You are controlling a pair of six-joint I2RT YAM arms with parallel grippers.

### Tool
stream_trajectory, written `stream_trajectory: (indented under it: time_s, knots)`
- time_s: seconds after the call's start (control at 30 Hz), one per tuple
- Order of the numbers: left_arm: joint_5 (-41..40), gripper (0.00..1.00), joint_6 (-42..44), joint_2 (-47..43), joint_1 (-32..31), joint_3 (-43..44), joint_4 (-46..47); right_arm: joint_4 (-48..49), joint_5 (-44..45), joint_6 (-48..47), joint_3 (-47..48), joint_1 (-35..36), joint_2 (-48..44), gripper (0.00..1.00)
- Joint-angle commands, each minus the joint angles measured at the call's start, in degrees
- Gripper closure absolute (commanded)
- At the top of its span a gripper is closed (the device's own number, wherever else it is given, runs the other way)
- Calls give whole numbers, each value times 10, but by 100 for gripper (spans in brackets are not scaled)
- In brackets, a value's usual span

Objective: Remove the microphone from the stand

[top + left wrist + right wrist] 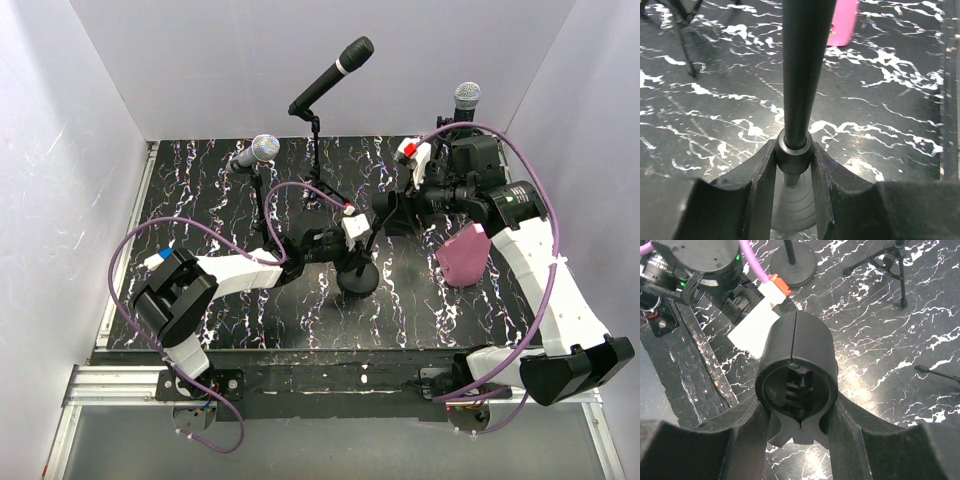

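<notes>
A stand with a round black base (358,280) stands mid-table. My left gripper (352,232) is shut on its pole (800,65), with the fingers clamped on the collar just above the base (790,205); it shows in the left wrist view (793,150). My right gripper (393,212) is shut on the black clip holder (797,345) at the stand's top and shows in the right wrist view (799,410). From this end the clip looks hollow, and no microphone shows inside it. Another stand's base also shows in the right wrist view (792,262).
A black microphone (330,75) sits tilted on a tripod stand at the back. A silver-headed microphone (262,150) stands at the back left, another (467,97) behind my right arm. A pink pouch (465,258) lies at the right. Tripod legs (890,260) spread nearby.
</notes>
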Motion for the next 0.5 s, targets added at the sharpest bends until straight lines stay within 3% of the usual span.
stream_trajectory:
  time_s: [0.0,0.07,0.1,0.23,0.3,0.37,0.43,0.47]
  knots:
    - [-191,100,38,-41,-27,2,30,14,-6,104,9,10,1,99]
    - [-405,100,47,-50,-72,-39,101,10,34,182,14,10,8,99]
    - [-464,100,60,-40,-91,-44,119,2,51,213,17,10,14,99]
    - [-498,100,22,-23,-106,-50,90,-25,76,283,31,10,34,99]
    - [-477,100,-6,-35,-103,-53,75,-13,71,268,29,12,34,99]
    - [-369,99,-26,-52,-79,-55,44,-2,65,228,30,12,34,99]
    - [-196,61,-50,-74,-28,-64,35,7,42,175,29,12,35,99]
    - [-149,51,-54,-78,-13,-69,34,11,22,149,26,12,34,99]
